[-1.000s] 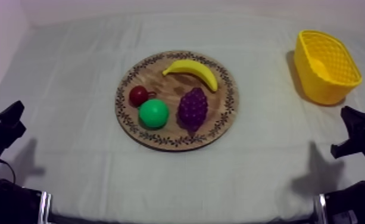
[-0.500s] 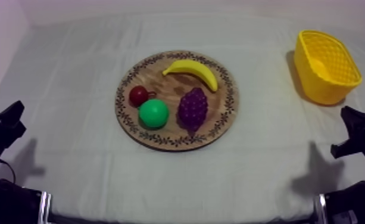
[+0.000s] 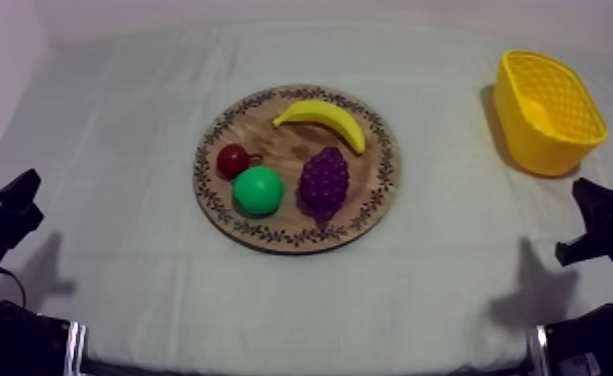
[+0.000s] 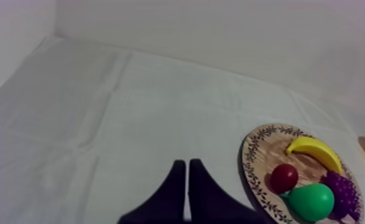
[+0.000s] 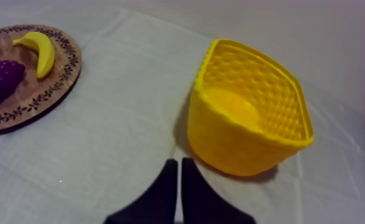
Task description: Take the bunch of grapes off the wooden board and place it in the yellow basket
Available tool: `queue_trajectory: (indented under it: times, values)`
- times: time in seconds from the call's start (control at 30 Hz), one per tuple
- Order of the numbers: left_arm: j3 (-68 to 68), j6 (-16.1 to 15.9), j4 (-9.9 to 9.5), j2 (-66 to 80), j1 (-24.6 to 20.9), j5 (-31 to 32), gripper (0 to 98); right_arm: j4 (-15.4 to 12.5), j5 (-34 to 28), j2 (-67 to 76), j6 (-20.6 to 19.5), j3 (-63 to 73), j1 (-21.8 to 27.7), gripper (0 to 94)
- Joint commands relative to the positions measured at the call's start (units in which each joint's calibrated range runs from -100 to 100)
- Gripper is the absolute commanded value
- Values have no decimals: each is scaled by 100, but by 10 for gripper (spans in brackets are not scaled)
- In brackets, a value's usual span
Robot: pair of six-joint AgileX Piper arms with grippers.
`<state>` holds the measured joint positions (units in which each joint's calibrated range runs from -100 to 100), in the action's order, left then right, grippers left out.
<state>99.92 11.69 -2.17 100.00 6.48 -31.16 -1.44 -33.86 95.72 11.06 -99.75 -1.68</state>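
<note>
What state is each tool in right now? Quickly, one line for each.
Left tool: closed, fingers together as a narrow wedge, holding nothing.
Right tool: closed, fingers together, holding nothing.

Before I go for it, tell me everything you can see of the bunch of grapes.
The bunch of grapes is a purple, knobbly toy cluster, plastic by its look, broad at the far end, tapering nearer. It lies flat on the wooden board, on the half toward the yellow basket, beside the banana and apart from the pear. It seems to touch only the board.
</note>
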Motion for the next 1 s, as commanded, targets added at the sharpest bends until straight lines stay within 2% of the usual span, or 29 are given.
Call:
queue_trajectory:
  times: [0.0,0.6,0.8,0.97]
  values:
    - [-3,0,0,0,0,3,1,0,-2,4,-3,-3,-1,6]
    - [-3,0,0,0,0,3,1,28,-63,-177,228,213,-80,4]
    - [-3,0,0,0,0,3,1,154,-228,-1364,218,1504,-509,3]
    - [-3,0,0,0,0,3,1,381,-768,-2640,32,3023,-1106,3]
